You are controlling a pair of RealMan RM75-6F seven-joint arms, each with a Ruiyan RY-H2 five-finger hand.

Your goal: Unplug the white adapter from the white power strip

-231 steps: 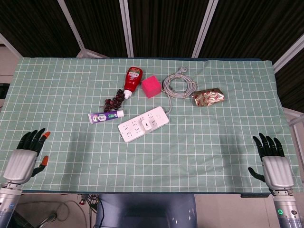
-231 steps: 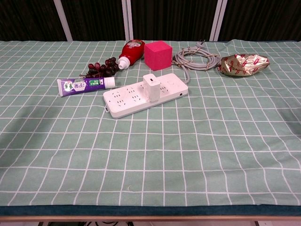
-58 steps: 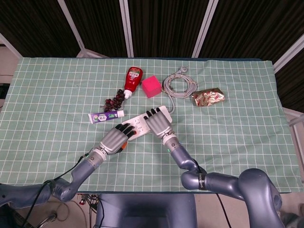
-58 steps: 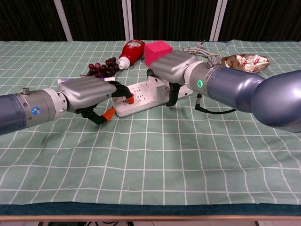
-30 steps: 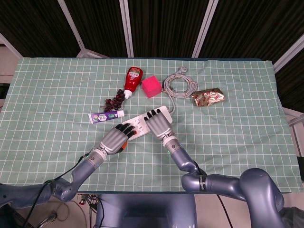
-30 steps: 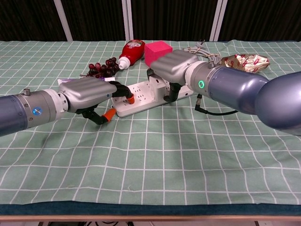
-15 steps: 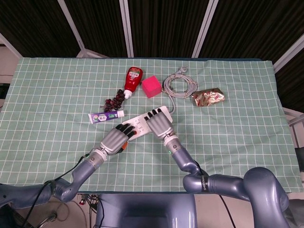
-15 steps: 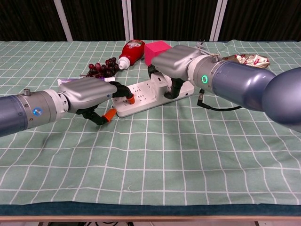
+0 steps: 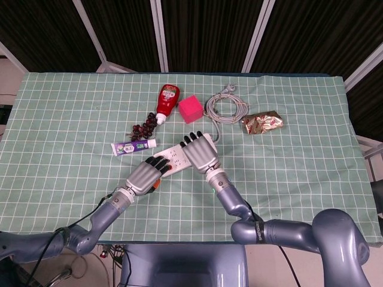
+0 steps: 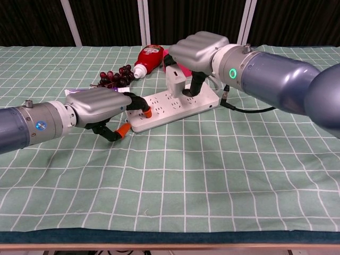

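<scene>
Adapter (image 10: 175, 82) now lifted clear of the power strip (image 10: 175, 108), just above its sockets near upper centre of the chest view; pulled free, by the look of it, so the unplugging seems done, with only setting down left. Pinched in the right hand (image 10: 197, 53), fingers closed around it. Strip pinned at its near end by the left hand (image 10: 101, 109), fingers curled and pressing down. Behind, toward the top of the frame: ketchup bottle (image 9: 168, 98), pink cube (image 9: 191, 109), grapes (image 9: 142, 128), toothpaste (image 9: 133, 147), coiled cable (image 9: 225, 108), foil packet (image 9: 262, 122). Nothing blocking a retreat.
</scene>
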